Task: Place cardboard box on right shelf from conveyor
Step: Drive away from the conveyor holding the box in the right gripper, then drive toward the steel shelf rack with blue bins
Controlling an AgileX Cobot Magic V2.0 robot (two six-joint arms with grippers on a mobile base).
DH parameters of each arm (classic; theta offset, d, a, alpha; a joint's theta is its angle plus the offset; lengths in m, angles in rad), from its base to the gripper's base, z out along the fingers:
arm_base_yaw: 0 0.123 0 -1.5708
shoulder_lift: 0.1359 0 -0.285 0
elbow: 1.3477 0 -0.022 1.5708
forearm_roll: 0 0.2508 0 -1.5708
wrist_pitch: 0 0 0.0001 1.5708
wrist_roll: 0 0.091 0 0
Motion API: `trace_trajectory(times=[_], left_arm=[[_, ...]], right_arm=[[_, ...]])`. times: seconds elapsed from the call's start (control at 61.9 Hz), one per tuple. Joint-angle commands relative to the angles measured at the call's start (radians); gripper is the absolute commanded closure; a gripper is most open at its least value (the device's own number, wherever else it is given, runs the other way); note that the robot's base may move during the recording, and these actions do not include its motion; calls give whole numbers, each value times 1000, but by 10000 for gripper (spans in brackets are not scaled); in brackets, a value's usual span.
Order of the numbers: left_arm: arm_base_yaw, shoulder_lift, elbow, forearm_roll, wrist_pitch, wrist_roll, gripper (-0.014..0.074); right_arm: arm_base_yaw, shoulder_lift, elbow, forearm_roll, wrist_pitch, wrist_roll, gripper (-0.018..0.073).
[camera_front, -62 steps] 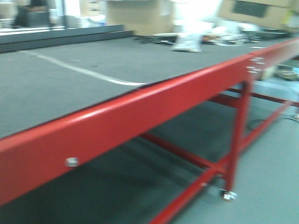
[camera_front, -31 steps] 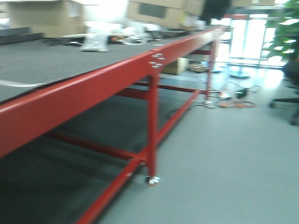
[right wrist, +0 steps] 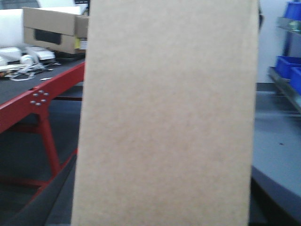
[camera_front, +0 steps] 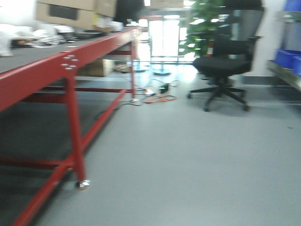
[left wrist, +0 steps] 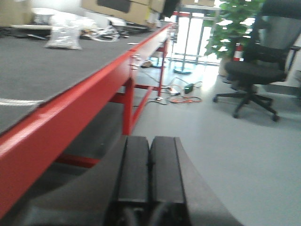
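Black office chair (camera_front: 221, 66) on grey floor (camera_front: 188, 160). Green plant (camera_front: 198, 28) behind it. Orange cable (camera_front: 157, 99) near doorway, blue bins (camera_front: 287, 59) far right, labelled brown carton (right wrist: 49, 30).

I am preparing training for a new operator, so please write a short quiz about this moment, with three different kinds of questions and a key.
1. True or false: the left gripper has its jaws closed on nothing.
2. What colour is the frame of the conveyor? A) red B) blue C) green
3. Fill in: the right wrist view is mostly filled by the tan ___.
Key: 1 true; 2 A; 3 cardboard box.
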Motion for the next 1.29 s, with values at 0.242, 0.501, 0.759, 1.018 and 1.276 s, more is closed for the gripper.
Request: trace_trajectory(times=[0.242, 0.501, 0.759, 1.018, 1.276], left_arm=[[-1, -10, -4, -7, -90, -5, 715], [-1, -12, -4, -7, -90, -5, 715], [-12, -12, -4, -7, -90, -5, 715], [-12, -12, -4, -7, -90, -5, 715], [-12, -12, -4, -7, -90, -5, 715]], right_arm=[[-8, 10, -26, -15, -104, -9, 345], [-8, 10, -26, -15, -104, -9, 345], [-8, 12, -26, -15, -104, -9, 345], [-8, 12, -26, -15, -104, -9, 345], [-8, 12, -26, -15, -104, -9, 345]])
